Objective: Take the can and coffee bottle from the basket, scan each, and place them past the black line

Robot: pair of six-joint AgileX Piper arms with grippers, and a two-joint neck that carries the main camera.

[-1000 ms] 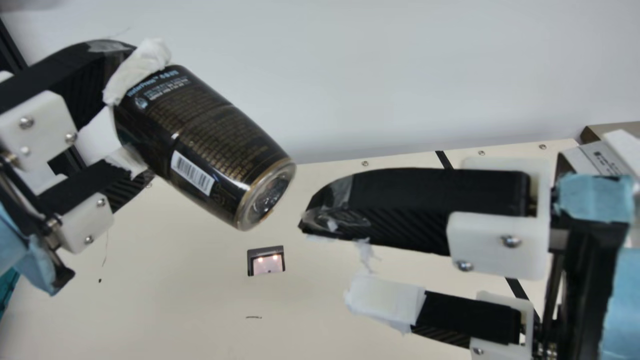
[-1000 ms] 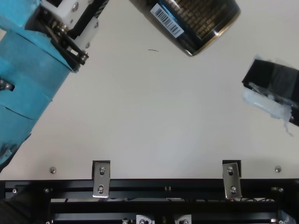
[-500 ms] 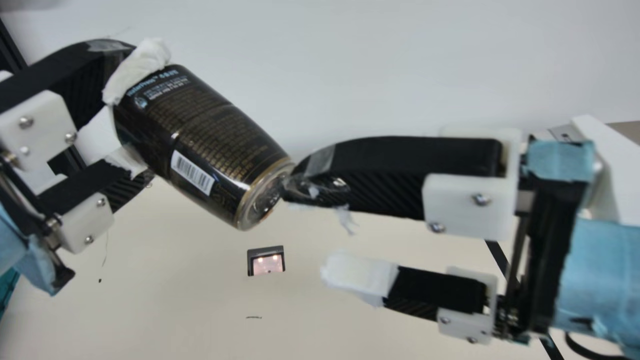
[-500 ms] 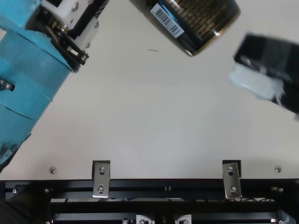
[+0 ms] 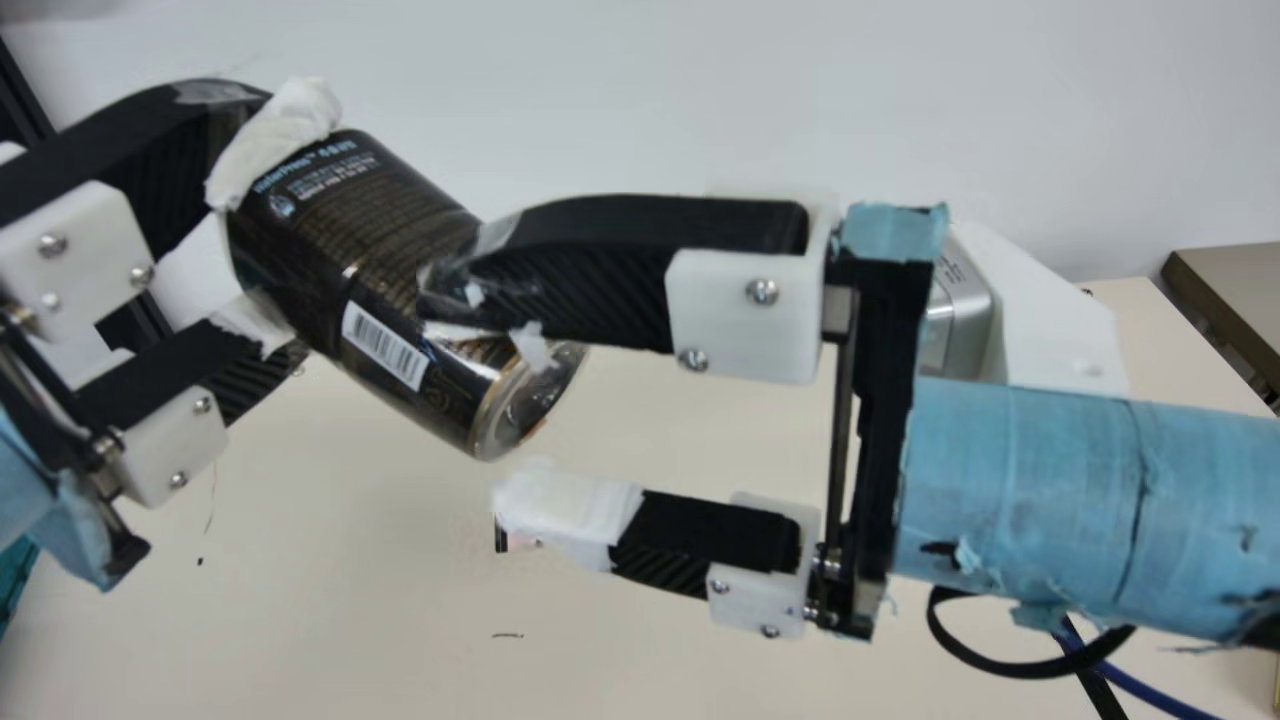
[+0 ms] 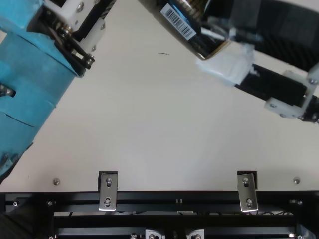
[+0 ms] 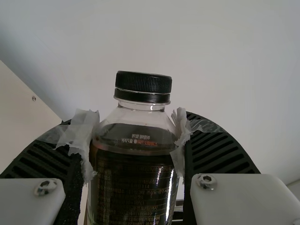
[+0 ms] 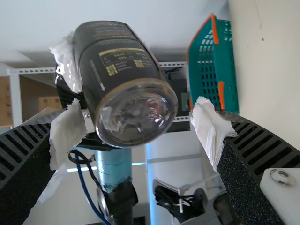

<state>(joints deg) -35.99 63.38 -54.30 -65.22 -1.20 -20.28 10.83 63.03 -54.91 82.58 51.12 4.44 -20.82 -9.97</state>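
Over the left part of the table (image 5: 300, 650), my left gripper (image 5: 285, 225) is clamped on the coffee bottle (image 5: 385, 265), which is tilted, barcode showing, its base turned right. To the right, my right gripper (image 5: 465, 395) stands spread by that base, grasping nothing; contact cannot be determined. Bottle located left of the black line (image 5: 1100, 692).

A robotics lab, judging by the wrapped robot arms (image 5: 1030, 490), loose cables (image 5: 1010, 671) and metal shelving (image 8: 37, 71)
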